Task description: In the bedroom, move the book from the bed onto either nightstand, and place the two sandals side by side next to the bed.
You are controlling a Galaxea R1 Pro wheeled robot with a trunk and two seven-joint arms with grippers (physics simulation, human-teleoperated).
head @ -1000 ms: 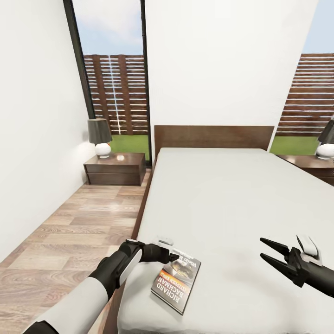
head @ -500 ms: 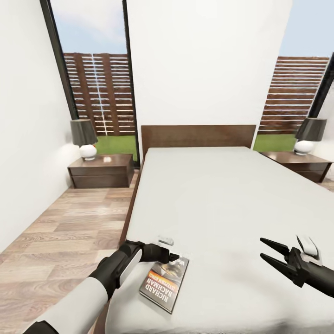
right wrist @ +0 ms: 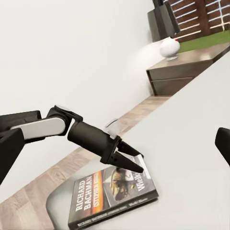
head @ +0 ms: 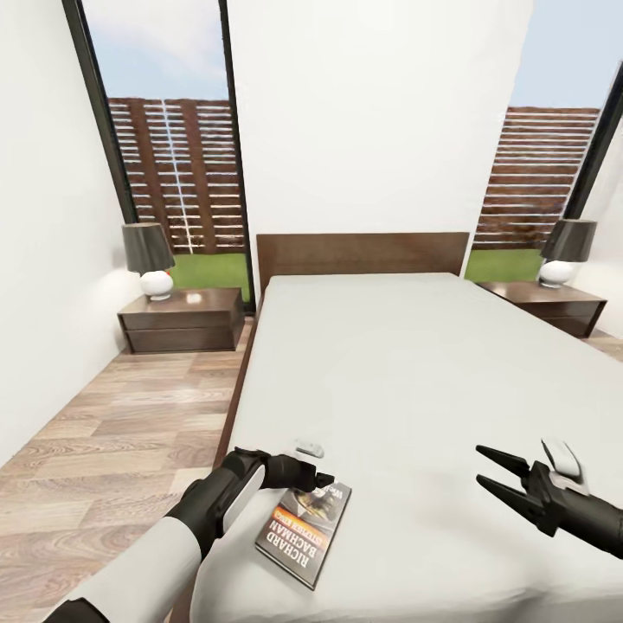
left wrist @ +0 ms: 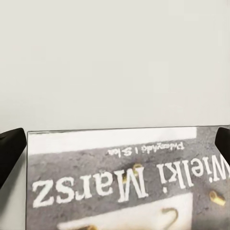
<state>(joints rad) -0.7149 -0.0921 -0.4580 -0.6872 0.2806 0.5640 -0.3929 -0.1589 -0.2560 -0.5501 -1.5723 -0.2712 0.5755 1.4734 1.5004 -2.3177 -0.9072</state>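
Note:
The book [head: 303,534] lies flat near the bed's [head: 389,363] front left corner, its dark cover with orange band and white lettering facing up. My left gripper [head: 325,481] hovers low at the book's far edge, open; its dark fingertips [left wrist: 9,148] stand wide apart on either side of the cover [left wrist: 124,187]. In the right wrist view the left gripper [right wrist: 133,164] points down at the book [right wrist: 112,194]. My right gripper [head: 480,465] hangs open over the mattress, off to the book's right, holding nothing. The sandals are out of view.
A dark nightstand [head: 182,320] with a lamp [head: 147,258] stands left of the headboard, and another nightstand [head: 554,305] with a lamp [head: 567,251] stands right of it. Wood-plank floor [head: 121,433] runs between bed and left wall. Tall windows flank the wall behind.
The whole head view has swung, bringing the right nightstand fully into the picture. Both arms keep their poses; the book stays flat on the bed under the left gripper.

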